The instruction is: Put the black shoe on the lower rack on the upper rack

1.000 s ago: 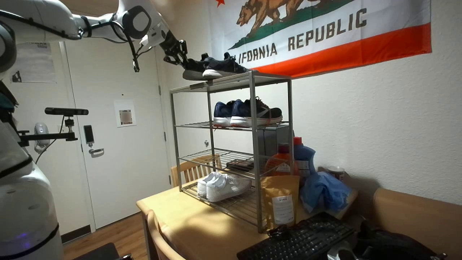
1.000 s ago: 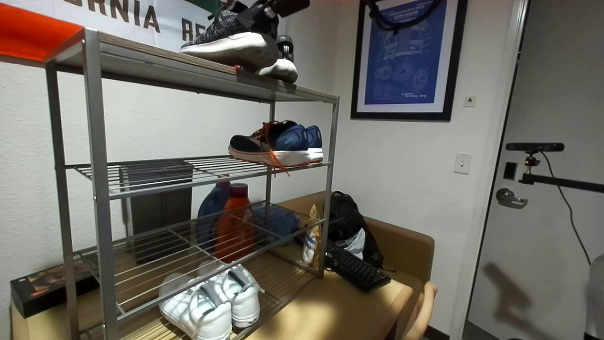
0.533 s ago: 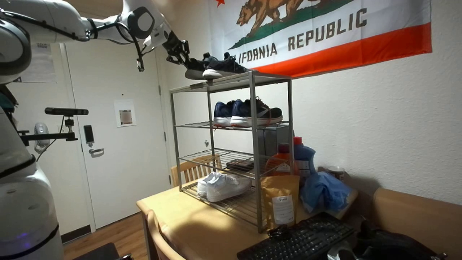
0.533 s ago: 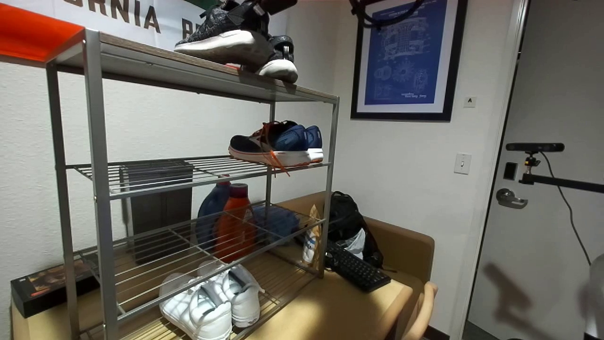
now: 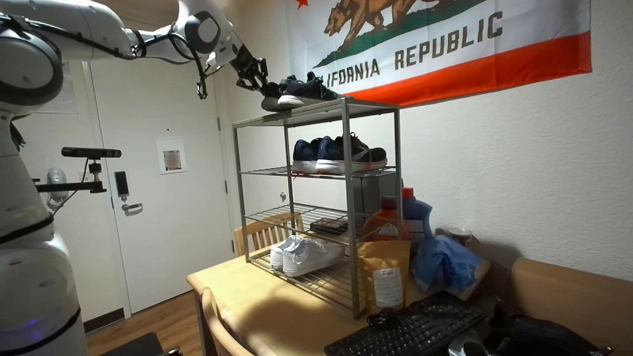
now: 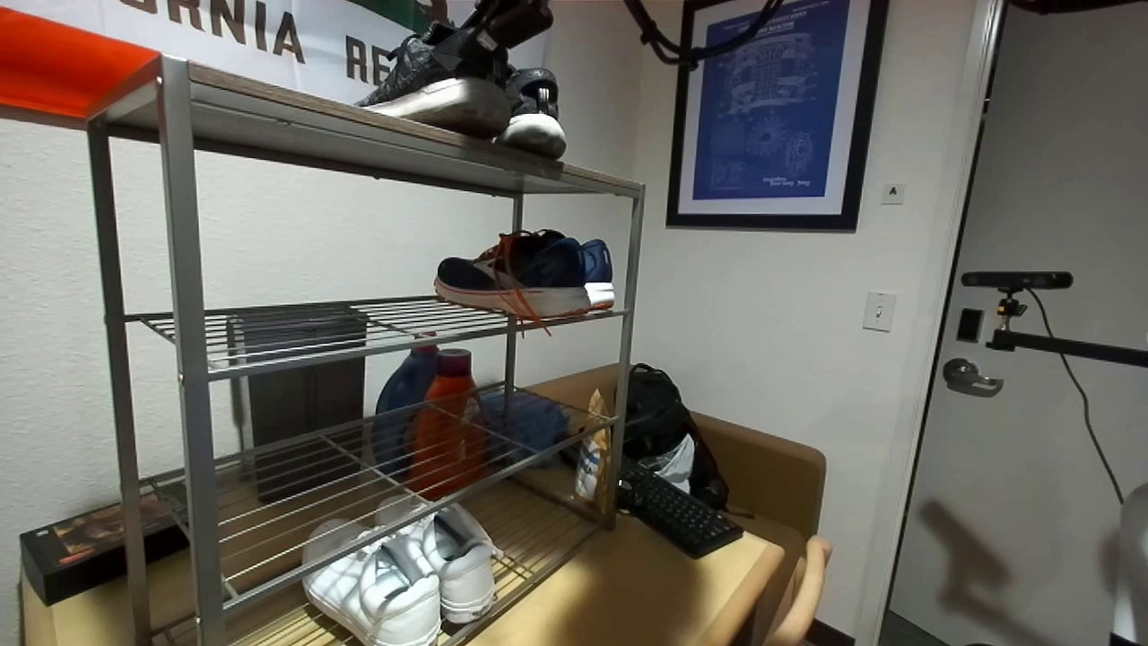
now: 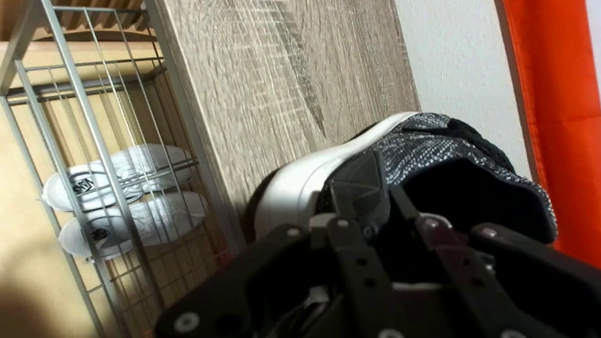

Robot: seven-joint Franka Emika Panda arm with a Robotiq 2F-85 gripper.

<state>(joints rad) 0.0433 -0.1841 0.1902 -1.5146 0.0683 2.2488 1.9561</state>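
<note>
Black and many-jointed, the gripper (image 7: pixel 387 199) pinches the black sneaker (image 7: pixel 418 145) at the heel collar, clasping that edge from outside and from within the opening. The sneaker is over the upper rack (image 7: pixel 263 94), whose wood-grain board fills much of the wrist view; whether its sole rests fully there cannot be told. Just beside it on that board stands a second dark shoe (image 6: pixel 535 117). One tier down, the lower rack (image 6: pixel 377 346) carries blue running shoes (image 6: pixel 552 269) with orange laces, and white Vans sneakers (image 5: pixel 304 259) sit on the bottom tier (image 5: pixel 336 279). Beneath lies a wooden table (image 5: pixel 232 282) bearing a black keyboard (image 5: pixel 415 321) and, toward the wall (image 5: pixel 519 173), orange and blue detergent bottles (image 5: pixel 416 212). Farthest off, a California flag (image 5: pixel 420 39) hangs above them.
</note>
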